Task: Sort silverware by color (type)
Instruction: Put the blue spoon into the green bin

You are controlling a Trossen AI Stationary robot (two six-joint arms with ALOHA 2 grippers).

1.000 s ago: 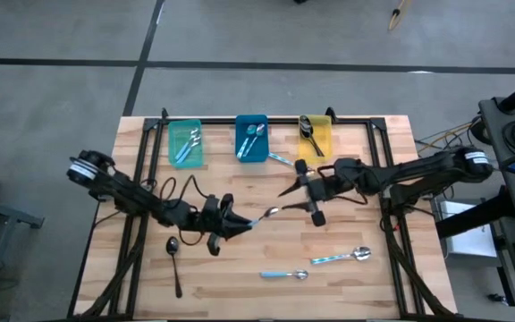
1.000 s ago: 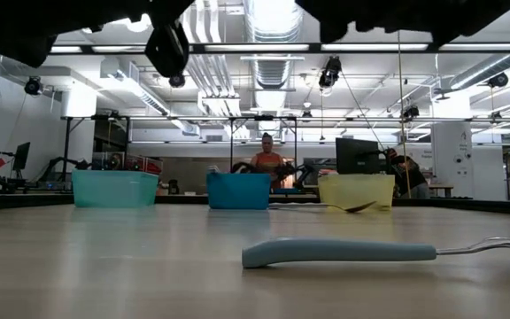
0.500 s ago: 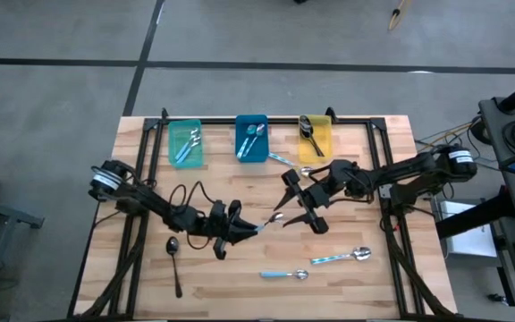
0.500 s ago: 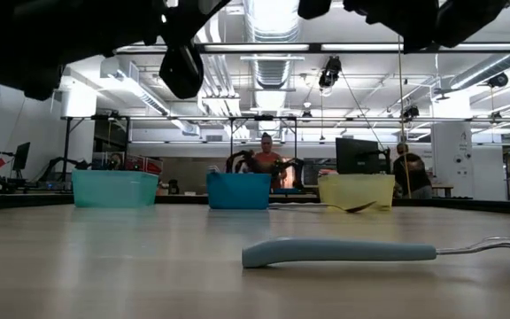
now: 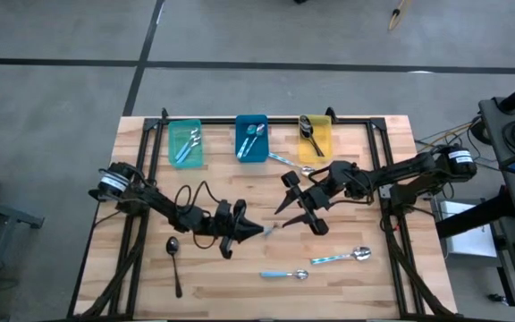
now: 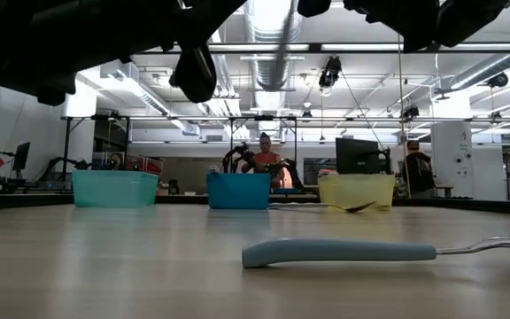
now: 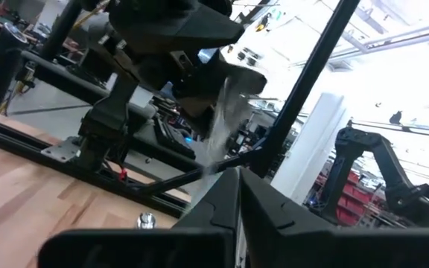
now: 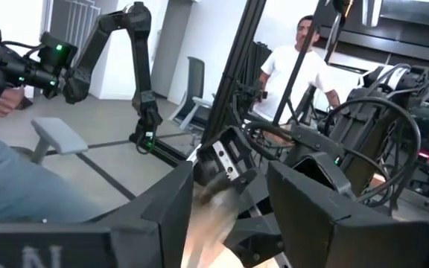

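Left gripper [image 5: 256,230] at mid-table, fingers pressed together on what appears to be a blue-handled spoon [image 5: 271,227], though motion blur makes that uncertain. Right gripper [image 5: 295,205] just beside it, fingers spread wide around the spoon's far end. Dark spoon [image 5: 174,261] lies near the table's [image 5: 231,188] front left; two blue-handled spoons [image 5: 341,257] lie front right. More spoons sit in the teal bin [image 5: 185,143], blue bin [image 5: 251,138] and yellow bin [image 5: 315,135].

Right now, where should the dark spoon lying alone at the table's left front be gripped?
Grip the dark spoon mid-handle, coming straight down with the jaws across the thin handle. It lies flat on the table, bowl toward the far edge, with nothing close beside it.
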